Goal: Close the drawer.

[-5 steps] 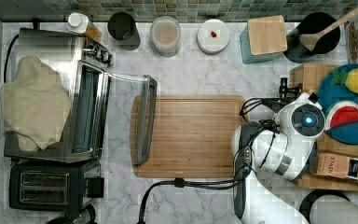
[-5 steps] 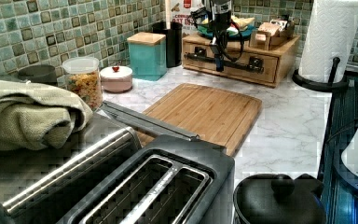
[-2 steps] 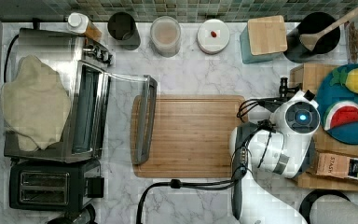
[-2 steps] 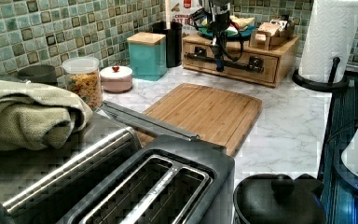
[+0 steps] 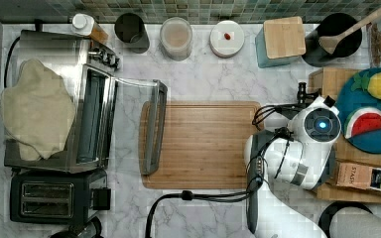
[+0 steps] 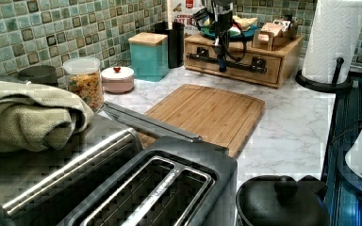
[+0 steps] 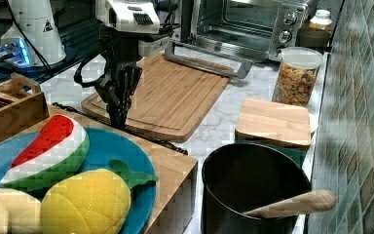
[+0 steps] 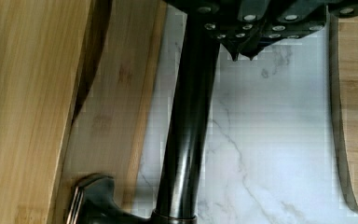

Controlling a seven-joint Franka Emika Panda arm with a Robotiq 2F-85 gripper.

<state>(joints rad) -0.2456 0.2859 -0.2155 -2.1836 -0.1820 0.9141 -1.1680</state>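
Because the drawer sits in a wooden box [image 5: 327, 79] at the top view's right, the arm [image 5: 317, 129] hangs over that box's front edge, just beside the cutting board [image 5: 198, 144]. One end of the dark handle [image 5: 302, 92] projects past the wrist.

When read from the left view, the drawer [image 6: 247, 57] is at the far end of the tabletop, its front nearly flush with the box. The gripper [image 6: 222, 66] holds still at handle height, a position suited to pushing.

As the right view shows, the gripper [image 7: 119, 114] stands between the cutting board [image 7: 175, 97] and the box, so any push is directed into the box.

Where the wrist view looks down, the fingers [image 8: 235, 53] are closed tip to tip with nothing between them, just beside the handle [image 8: 186, 140] on its tabletop [image 8: 270, 140] side. A narrow dark seam along the drawer front [image 8: 116, 116] suggests the last part of the travel remains.
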